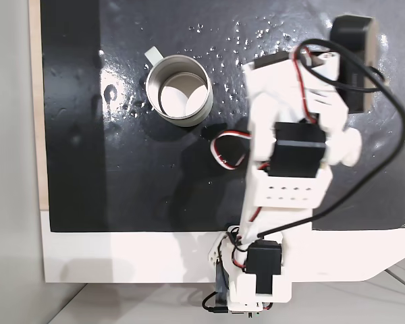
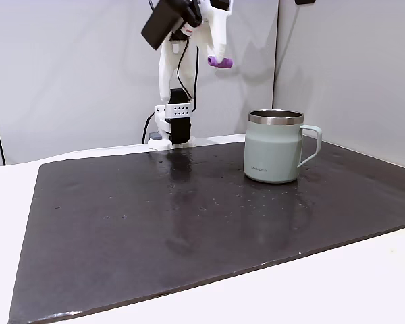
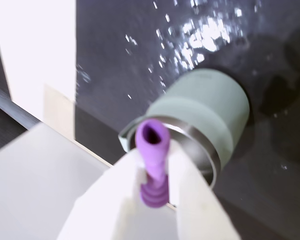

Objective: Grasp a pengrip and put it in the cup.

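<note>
Cup point(image 1: 179, 91) upright on the black mat point(image 1: 121, 175), nothing visible inside in the top-down fixed view; pale interior, handle toward upper left there. Side fixed view: cup point(image 2: 273, 155) stands on the mat, handle right. Pincer point(image 3: 155, 170) pinches the pengrip point(image 3: 153, 160), well above the tabletop point(image 2: 324, 297). Pengrip point(image 2: 220, 62) long axis roughly horizontal in the side view; in the wrist view its open end points toward the cup point(image 3: 210, 110) rim.

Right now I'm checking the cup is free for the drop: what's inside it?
In a fixed view from above, the cup shows a pale bare interior with nothing visible inside. The pengrip is held in the end effector. From the wrist view, the pengrip hides part of the opening.
</note>
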You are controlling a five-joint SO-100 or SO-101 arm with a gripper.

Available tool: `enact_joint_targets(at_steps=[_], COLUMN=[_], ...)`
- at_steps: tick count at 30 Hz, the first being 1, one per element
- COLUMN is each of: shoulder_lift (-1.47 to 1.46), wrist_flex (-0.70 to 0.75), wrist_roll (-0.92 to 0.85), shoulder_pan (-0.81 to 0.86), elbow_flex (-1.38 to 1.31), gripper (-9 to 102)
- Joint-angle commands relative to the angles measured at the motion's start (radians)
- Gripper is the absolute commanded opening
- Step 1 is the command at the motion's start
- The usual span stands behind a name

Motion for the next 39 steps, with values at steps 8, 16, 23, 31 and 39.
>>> enact_joint_targets(at_steps=[8, 16, 23, 31, 39], shoulder_lift=[0.017, -0.048, -0.094, -0.094, -0.087], wrist_flex=[0.008, 0.008, 0.008, 0.008, 0.008], wrist_roll=[0.097, 0.14, 0.163, 0.179, 0.175], shoulder_pan=[-0.21, -0.342, -0.368, -0.351, -0.341], elbow_flex=[0.029, 0.018, -0.009, -0.006, -0.003], gripper=[0, 0, 0, 30, 42])
